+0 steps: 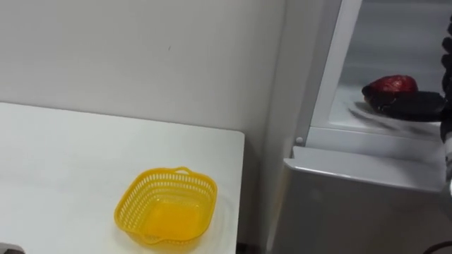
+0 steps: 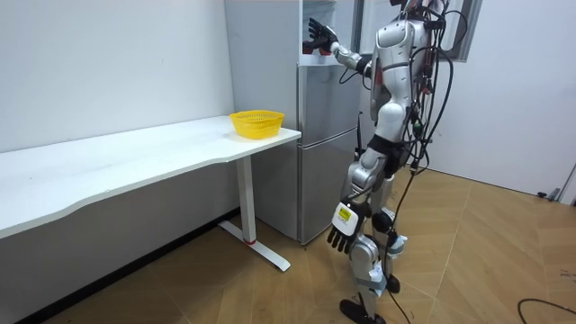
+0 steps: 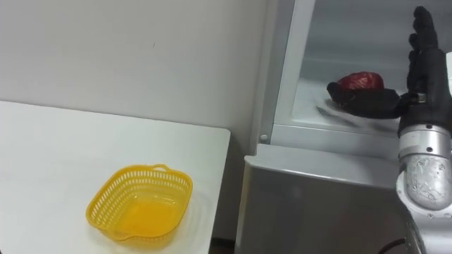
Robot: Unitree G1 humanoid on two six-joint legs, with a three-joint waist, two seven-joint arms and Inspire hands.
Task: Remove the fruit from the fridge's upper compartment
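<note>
Flanking right hand's [image 3: 418, 93] thumb [image 3: 364, 104]: red item [image 3: 361, 80]

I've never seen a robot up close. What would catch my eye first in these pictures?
First the robot itself, standing at the open upper fridge with its right hand raised inside, fingers straight, beside a dark red item on the shelf. Next the bright yellow basket, empty, near the corner of the white table next to the fridge. Its left hand hangs at its side.
</note>
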